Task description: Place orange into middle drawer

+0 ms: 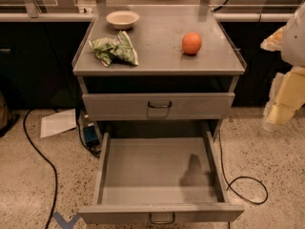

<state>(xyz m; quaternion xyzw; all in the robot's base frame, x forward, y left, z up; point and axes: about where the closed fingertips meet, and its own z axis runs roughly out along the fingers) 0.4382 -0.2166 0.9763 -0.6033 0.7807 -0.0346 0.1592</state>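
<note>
A: Camera view, first entry?

B: Orange (191, 43), one, round. It sits on the cabinet top (157, 61) at 1 o'clock from frame centre, toward the right edge, with nothing touching it.

A: Other stock on that top?

B: Bowl (122, 19), cream, upright, at 11 o'clock near the back edge. Bag (115, 50), green and white, crumpled, at 11 o'clock. It lies just in front of the bowl and well apart from the orange.

A: Drawers?

B: Two listed. Shut drawer (200, 106), front panel only, dark loop handle at its middle, directly under the top. Open drawer (143, 166), at 6 o'clock, pulled out toward the camera. It is a grey tray with low side walls, its handle on the front panel at the bottom of the frame. A dark shadow falls on its floor toward the right.

A: Gripper?

B: Gripper (280, 109), pale, at 3 o'clock by the right frame edge. It is right of the cabinet, about level with the shut drawer and well apart from the orange. Apart or together: apart.

A: Floor items?

B: Cable (248, 187), black, looped at 4 o'clock just right of the open drawer. Second cable (42, 161) at 8 o'clock. Paper (57, 123), one sheet, at 9 o'clock, left of the cabinet
</note>
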